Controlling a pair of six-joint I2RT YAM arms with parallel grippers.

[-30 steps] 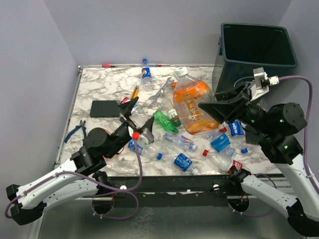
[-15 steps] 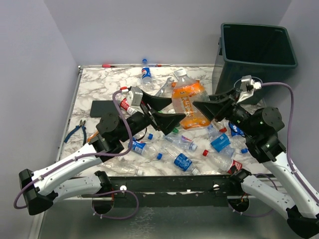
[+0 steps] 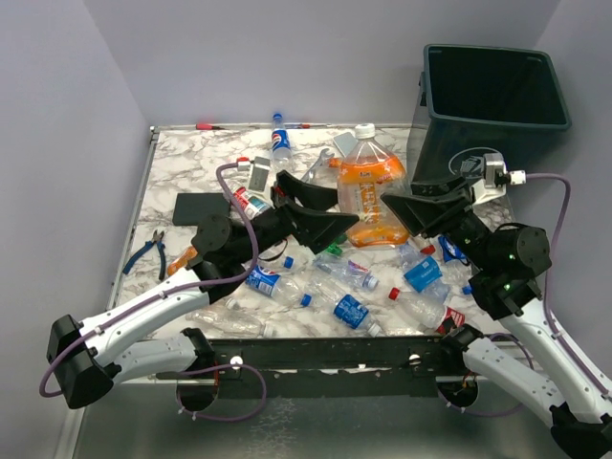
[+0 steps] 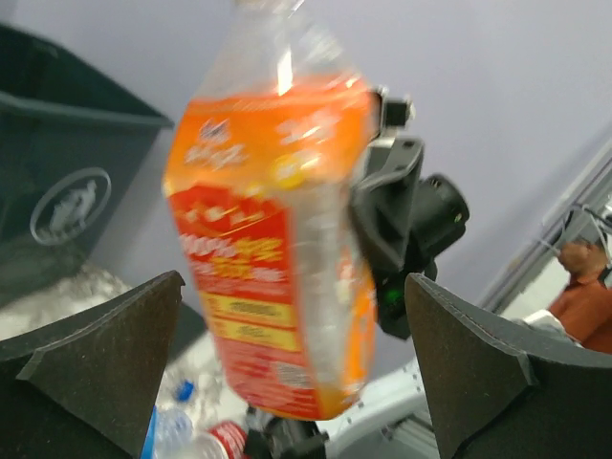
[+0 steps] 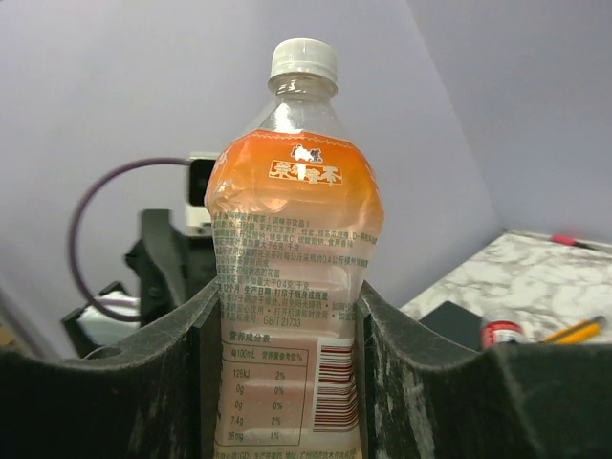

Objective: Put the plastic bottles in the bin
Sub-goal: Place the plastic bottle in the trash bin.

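Right end effector [image 5: 287, 325] grasping orange bottle [image 5: 292, 191] | axis vertical, cap up | left end effector [image 4: 294, 282] released

A black flat pad [image 3: 199, 207] lies left of centre on the marble table [image 3: 182, 163], with blue-handled pliers [image 3: 146, 251] near the left edge.

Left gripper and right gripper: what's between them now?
The large orange bottle, held upright by the right gripper; seen in the left wrist view.

2 white arms [image 3: 143, 335], black joints, purple cables [image 3: 547, 176], black foam fingers [image 4: 96, 335]
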